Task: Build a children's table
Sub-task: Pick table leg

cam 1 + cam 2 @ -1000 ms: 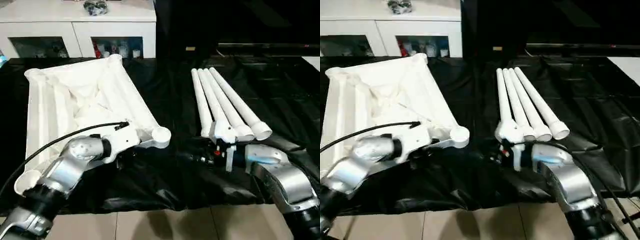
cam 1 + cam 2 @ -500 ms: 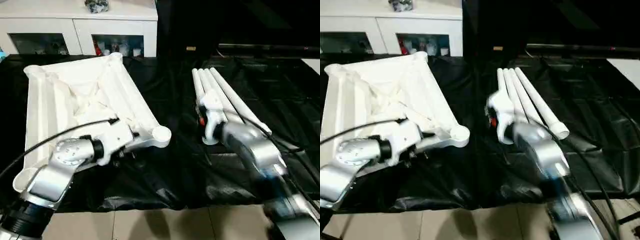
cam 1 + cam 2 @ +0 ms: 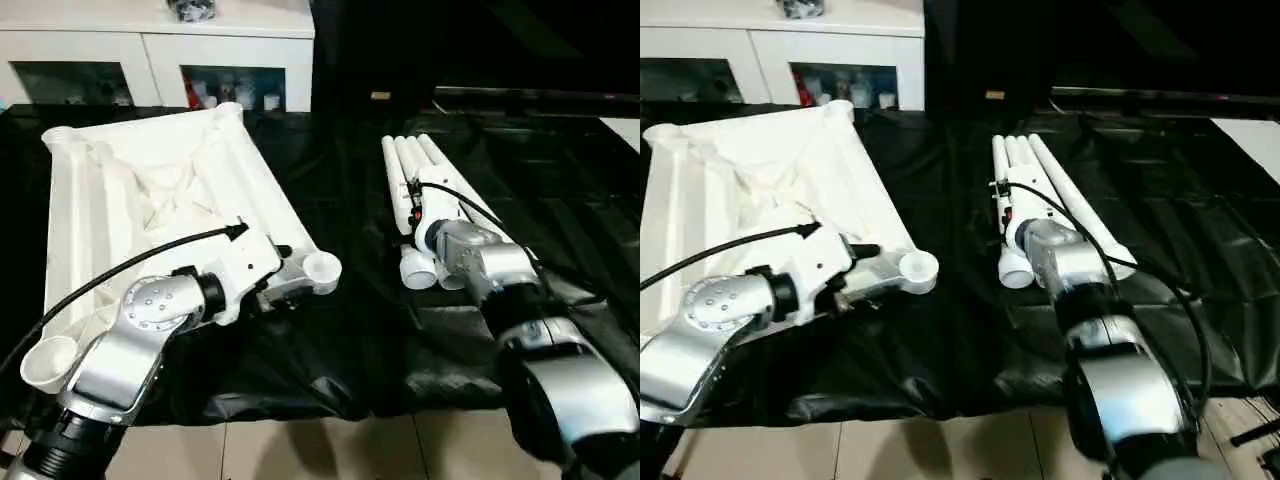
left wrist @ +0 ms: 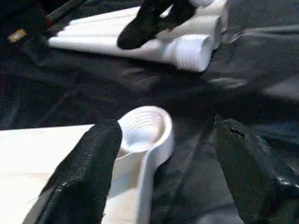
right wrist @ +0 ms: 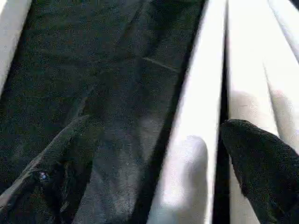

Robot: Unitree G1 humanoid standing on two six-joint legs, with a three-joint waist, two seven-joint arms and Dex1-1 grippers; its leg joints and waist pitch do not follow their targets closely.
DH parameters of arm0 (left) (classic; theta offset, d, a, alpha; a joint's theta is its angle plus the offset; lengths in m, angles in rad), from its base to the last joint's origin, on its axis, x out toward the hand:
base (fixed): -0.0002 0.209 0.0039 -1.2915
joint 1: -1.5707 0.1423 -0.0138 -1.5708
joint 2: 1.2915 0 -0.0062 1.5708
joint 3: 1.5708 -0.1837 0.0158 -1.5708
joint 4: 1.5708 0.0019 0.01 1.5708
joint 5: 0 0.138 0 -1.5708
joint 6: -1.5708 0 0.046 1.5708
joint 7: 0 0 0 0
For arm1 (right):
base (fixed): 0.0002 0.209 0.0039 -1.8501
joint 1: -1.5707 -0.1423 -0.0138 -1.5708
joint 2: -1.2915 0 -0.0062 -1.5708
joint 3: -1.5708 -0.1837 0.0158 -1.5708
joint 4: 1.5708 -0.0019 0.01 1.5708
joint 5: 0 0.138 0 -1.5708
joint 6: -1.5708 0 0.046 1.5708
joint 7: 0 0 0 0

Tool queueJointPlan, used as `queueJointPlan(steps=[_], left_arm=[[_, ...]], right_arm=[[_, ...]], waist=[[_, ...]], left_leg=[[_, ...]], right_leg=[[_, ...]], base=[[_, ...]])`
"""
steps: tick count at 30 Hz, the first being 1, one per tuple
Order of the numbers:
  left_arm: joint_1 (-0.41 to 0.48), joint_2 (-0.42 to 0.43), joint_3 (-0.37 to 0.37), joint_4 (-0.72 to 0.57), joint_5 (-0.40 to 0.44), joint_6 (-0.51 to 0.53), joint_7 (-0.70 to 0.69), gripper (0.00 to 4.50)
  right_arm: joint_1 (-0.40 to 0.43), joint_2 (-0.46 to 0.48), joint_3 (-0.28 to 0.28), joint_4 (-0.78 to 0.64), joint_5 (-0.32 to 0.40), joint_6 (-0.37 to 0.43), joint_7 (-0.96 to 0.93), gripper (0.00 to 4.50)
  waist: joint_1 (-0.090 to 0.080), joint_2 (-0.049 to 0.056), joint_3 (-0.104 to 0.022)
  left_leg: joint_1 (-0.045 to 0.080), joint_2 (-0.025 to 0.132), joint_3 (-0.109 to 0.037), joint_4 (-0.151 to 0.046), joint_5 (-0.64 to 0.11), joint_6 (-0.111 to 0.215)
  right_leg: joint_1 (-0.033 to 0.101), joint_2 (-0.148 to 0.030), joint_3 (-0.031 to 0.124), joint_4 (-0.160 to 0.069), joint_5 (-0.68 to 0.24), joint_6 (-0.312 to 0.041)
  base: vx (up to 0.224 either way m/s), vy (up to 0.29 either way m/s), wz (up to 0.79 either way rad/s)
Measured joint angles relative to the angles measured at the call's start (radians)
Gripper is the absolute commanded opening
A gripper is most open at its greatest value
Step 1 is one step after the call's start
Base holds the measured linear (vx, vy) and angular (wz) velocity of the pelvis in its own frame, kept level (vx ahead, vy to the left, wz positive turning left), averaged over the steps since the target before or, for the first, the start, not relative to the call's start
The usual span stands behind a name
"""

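1. The tabletop (image 3: pixel 150 210) lies underside up at ten o'clock on the black sheet (image 3: pixel 350 330).
2. Four legs (image 3: pixel 420 170) lie at one o'clock, long axes running twelve-to-six.
3. The right gripper (image 5: pixel 154 186), nearer, straddles the leftmost leg, jaws spread.
4. The left gripper (image 4: pixel 159 163), released, flanks the corner socket (image 4: pixel 145 130).

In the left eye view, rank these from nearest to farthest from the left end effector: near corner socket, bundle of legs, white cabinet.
1. Near corner socket: right at the left end effector, on the tabletop's corner.
2. Bundle of legs: across the black sheet, toward the robot's right, under the right end effector.
3. White cabinet: beyond the table's far edge.
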Motion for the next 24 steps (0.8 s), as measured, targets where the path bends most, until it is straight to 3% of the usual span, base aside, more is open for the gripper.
queueJointPlan(steps=[6,13,21,22,24], left_arm=[[0.001,-0.003,0.000,-0.019,-0.005,0.022,-0.007,4.28],[0.001,-0.002,-0.012,-0.019,-0.004,0.028,-0.004,4.48],[0.001,0.002,-0.019,-0.019,-0.004,0.041,-0.006,4.48],[0.001,0.004,-0.019,-0.019,-0.004,0.041,-0.006,4.50],[0.001,0.008,-0.019,-0.019,-0.004,0.042,-0.007,4.50]], right_arm=[[-0.034,0.004,-0.017,0.098,-0.005,-0.030,0.008,4.50],[-0.072,0.017,-0.011,0.214,-0.047,-0.028,0.009,4.50],[-0.131,0.018,-0.039,0.264,-0.035,0.052,-0.007,4.50],[-0.134,0.018,-0.047,0.267,-0.033,0.061,-0.007,4.23],[-0.142,0.018,-0.059,0.278,-0.028,0.078,-0.004,4.16]], waist=[[0.000,0.000,0.000],[0.000,0.000,0.000],[-0.001,0.000,0.000],[-0.001,0.000,0.000],[0.000,0.000,0.000]], left_leg=[[0.000,0.000,0.000,0.000,0.000,0.000],[0.000,0.000,0.000,0.000,0.000,0.000],[0.000,0.000,0.000,0.000,0.000,0.000],[0.000,0.000,0.000,0.000,0.000,0.000],[0.000,0.000,0.000,0.000,0.000,0.000]], right_leg=[[0.000,0.000,0.000,0.000,0.000,0.000],[0.000,0.000,0.000,0.000,0.000,0.000],[0.000,0.000,0.000,0.001,0.000,0.000],[0.000,0.000,0.000,0.001,0.000,0.000],[0.000,0.000,0.000,0.001,0.000,0.000]], base=[[0.000,0.000,0.00],[0.000,0.000,0.00],[0.000,0.000,0.00],[0.000,0.000,0.00],[0.000,0.000,0.00]])
